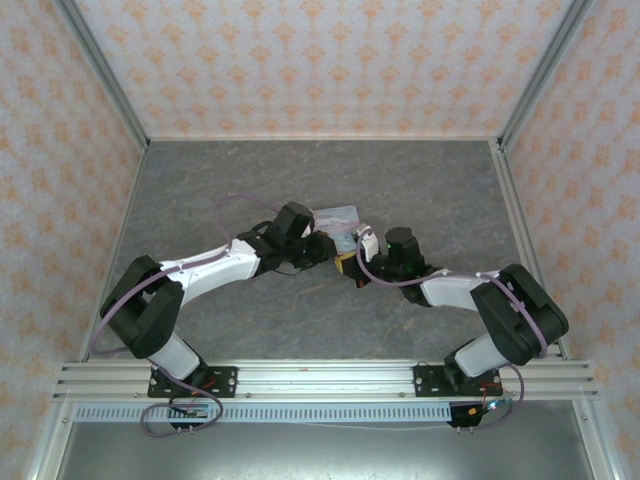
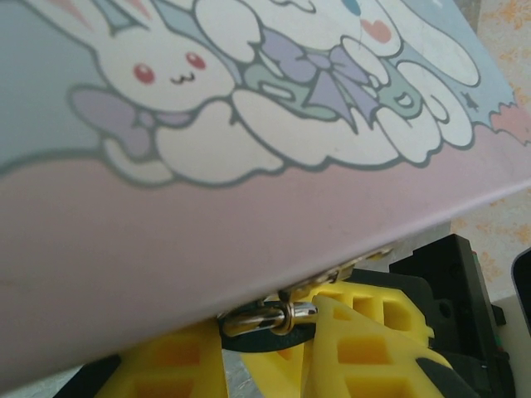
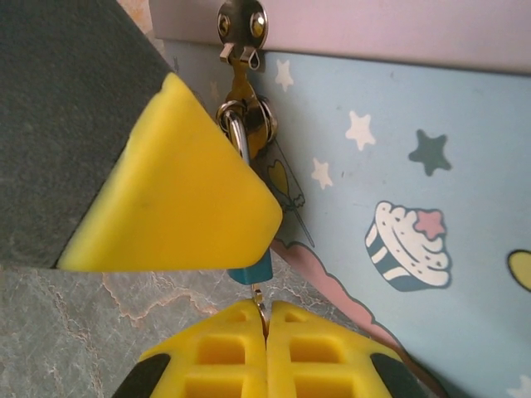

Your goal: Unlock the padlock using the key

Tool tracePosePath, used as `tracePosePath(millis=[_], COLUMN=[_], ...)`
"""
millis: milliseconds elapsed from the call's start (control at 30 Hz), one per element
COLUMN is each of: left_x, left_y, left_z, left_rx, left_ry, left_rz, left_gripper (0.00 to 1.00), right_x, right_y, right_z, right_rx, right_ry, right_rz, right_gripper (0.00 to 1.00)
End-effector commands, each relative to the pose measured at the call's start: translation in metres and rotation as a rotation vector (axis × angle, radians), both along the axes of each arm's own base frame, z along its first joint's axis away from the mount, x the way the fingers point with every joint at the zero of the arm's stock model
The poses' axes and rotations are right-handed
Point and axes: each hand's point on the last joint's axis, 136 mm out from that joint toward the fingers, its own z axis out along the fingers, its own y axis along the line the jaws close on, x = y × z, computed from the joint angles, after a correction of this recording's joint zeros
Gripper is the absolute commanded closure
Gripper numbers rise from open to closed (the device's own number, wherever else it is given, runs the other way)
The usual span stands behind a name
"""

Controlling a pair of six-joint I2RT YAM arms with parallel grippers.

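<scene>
Pastel tin [image 1: 337,213] at mid-table, seen from above. Left wrist: left gripper [image 2: 267,342] clamped on the padlock [image 2: 272,320], just under the tin's lid edge. Right wrist: right gripper [image 3: 266,327] pinched tight on the key [image 3: 260,300], touching the teal padlock's underside, below the tin's hasp [image 3: 241,23].

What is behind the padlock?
The tin's blue wall with stars and a cupcake. The left arm's yellow finger covers most of the padlock, so its keyhole is hidden.
</scene>
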Motion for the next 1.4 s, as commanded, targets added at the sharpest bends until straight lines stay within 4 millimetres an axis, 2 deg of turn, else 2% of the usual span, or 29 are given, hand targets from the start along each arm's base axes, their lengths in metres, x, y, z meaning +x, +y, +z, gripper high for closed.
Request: tracePosePath(millis=[0, 233, 467, 800, 1100, 1200, 1367], left_x=[-0.014, -0.014, -0.017, -0.009, -0.004, -0.003, -0.005], left_y=[-0.019, -0.014, -0.021, -0.029, -0.020, -0.014, 0.003], left_z=[0.023, 0.010, -0.010, -0.034, -0.045, -0.042, -0.027], left_rx=[-0.064, -0.020, -0.012, 0.002, 0.044, 0.055, 0.084], left_ry=[-0.016, -0.008, 0.027, 0.046, 0.022, 0.006, -0.039], left_rz=[-0.087, -0.082, -0.100, -0.106, -0.063, -0.048, -0.010], left_gripper=[0.86, 0.86, 0.86, 0.84, 0.56, 0.46, 0.34], right_x=[0.026, 0.030, 0.037, 0.026, 0.019, 0.014, 0.012], right_y=[0.011, 0.016, 0.014, 0.008, 0.001, -0.001, 0.003], right_z=[0.058, 0.070, 0.070, 0.011, -0.021, -0.030, -0.029], right_rx=[0.113, 0.139, 0.146, 0.097, 0.082, 0.084, 0.101], right_ry=[-0.186, -0.192, -0.190, -0.043, 0.086, 0.114, 0.127], right_rz=[0.013, 0.032, 0.008, -0.008, -0.058, -0.071, -0.066], right_gripper=[1.00, 1.00, 1.00, 1.00, 1.00, 1.00, 1.00])
